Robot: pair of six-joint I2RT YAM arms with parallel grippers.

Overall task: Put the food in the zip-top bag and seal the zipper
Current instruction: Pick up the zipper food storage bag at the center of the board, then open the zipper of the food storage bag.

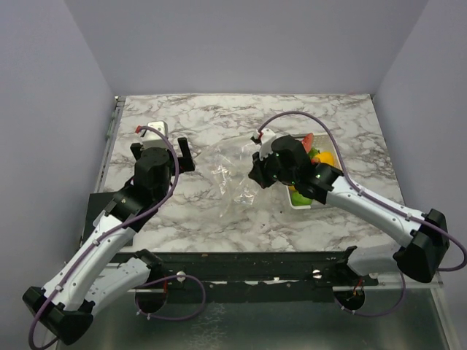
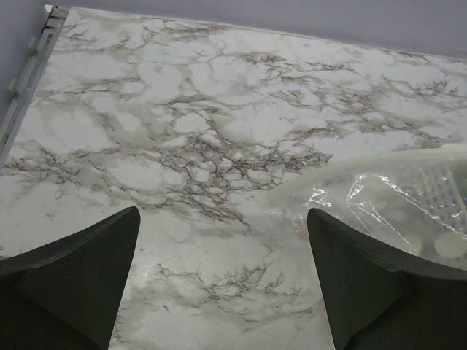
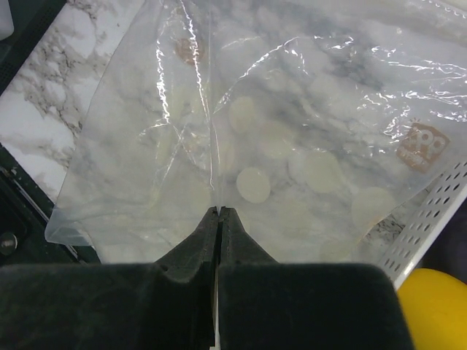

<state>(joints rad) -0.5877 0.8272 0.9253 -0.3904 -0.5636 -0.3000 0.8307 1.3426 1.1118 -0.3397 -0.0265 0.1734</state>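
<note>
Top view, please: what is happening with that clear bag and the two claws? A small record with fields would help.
bag: zip-top bag, clear with pale dots, no food seen inside
right arm: right gripper shut, pinching a fold of the bag
left arm: left gripper open, holding nothing, bag edge beside it
fruit: food lying in the white basket

Even light, soft shadows — zip-top bag [image 3: 292,146] glinting; sharp

White perforated basket [image 3: 429,222] on marble table [image 1: 191,219]
</note>
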